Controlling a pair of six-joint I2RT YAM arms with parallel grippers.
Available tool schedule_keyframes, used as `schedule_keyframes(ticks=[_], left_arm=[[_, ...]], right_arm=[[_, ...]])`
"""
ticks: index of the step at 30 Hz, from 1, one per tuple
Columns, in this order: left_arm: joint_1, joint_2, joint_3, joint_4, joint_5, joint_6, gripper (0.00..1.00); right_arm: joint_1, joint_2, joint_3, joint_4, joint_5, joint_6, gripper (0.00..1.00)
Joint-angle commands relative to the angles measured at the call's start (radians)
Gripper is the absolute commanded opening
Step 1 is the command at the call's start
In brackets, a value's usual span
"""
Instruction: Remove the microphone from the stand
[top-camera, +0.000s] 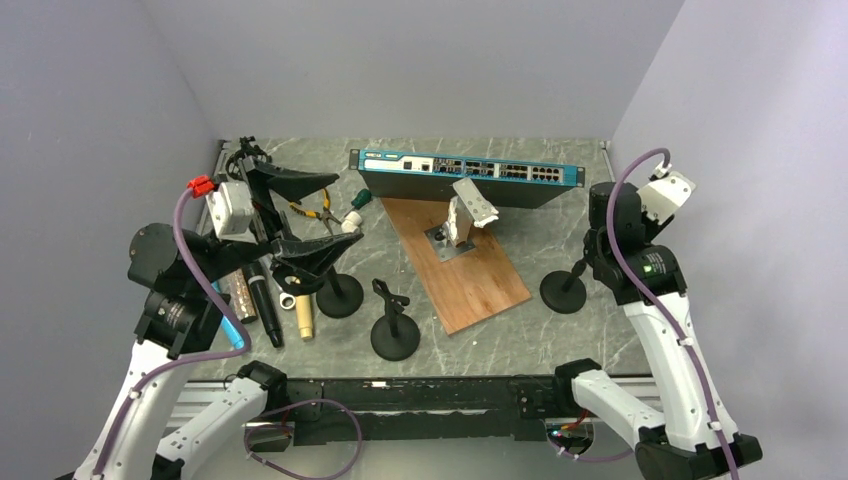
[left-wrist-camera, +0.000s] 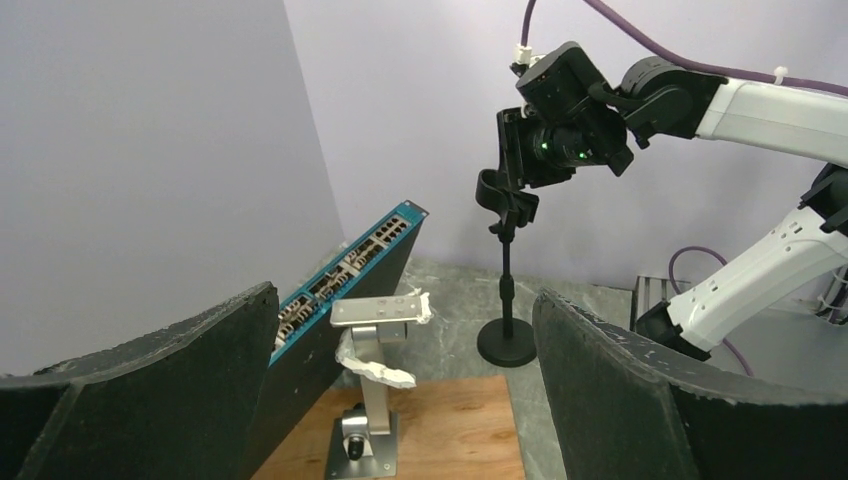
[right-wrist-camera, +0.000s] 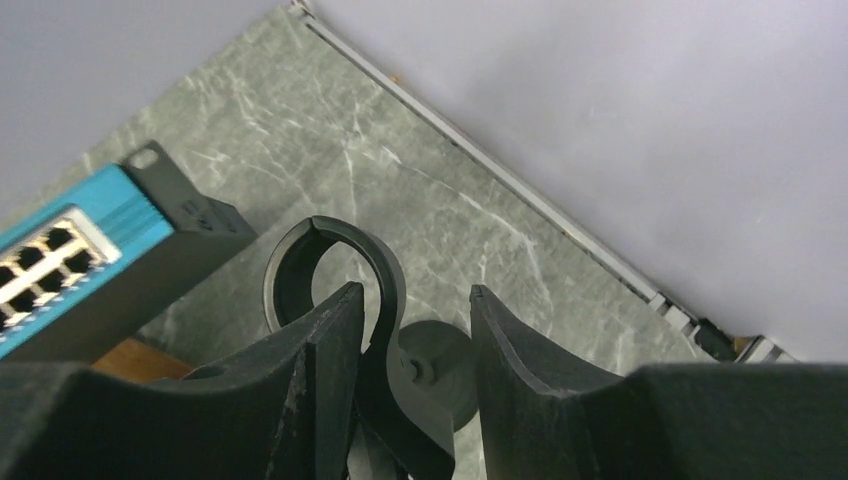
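A black microphone (top-camera: 264, 301) lies flat on the table at the left, beside my left arm and apart from the stands. The right black stand (top-camera: 563, 291) has an empty clip (right-wrist-camera: 335, 262). My right gripper (right-wrist-camera: 412, 295) is open with its jaws on either side of that clip; the left finger is against it and there is a gap at the right finger. The left wrist view shows this stand (left-wrist-camera: 507, 340) and the right gripper (left-wrist-camera: 512, 170) on its top. My left gripper (top-camera: 340, 208) is wide open and empty above the left stand (top-camera: 340, 295).
A third stand (top-camera: 395, 336) with an empty clip stands front centre. A wooden board (top-camera: 470, 270) carries a metal bracket (top-camera: 462, 218). A blue network switch (top-camera: 470, 178) stands at the back. Pliers (top-camera: 315, 210), a green-handled screwdriver (top-camera: 358, 203) and a brass cylinder (top-camera: 303, 318) lie at the left.
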Motion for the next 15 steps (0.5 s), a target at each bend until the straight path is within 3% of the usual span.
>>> schedule_keyframes(ticks=[1,8,15], left_arm=[[-0.010,-0.017,-0.014,-0.012,-0.017,0.027,0.99],[-0.015,-0.018,-0.010,-0.031,-0.034,0.041,0.99],[-0.015,0.002,0.027,-0.060,-0.093,0.034,0.99]], right_arm=[[-0.031,0.022,-0.147,-0.116,-0.083,0.048,0.46],[-0.077,0.033,-0.225,-0.037,-0.158,0.038,0.54],[-0.077,0.029,-0.025,-0.016,-0.219,-0.089,0.92]])
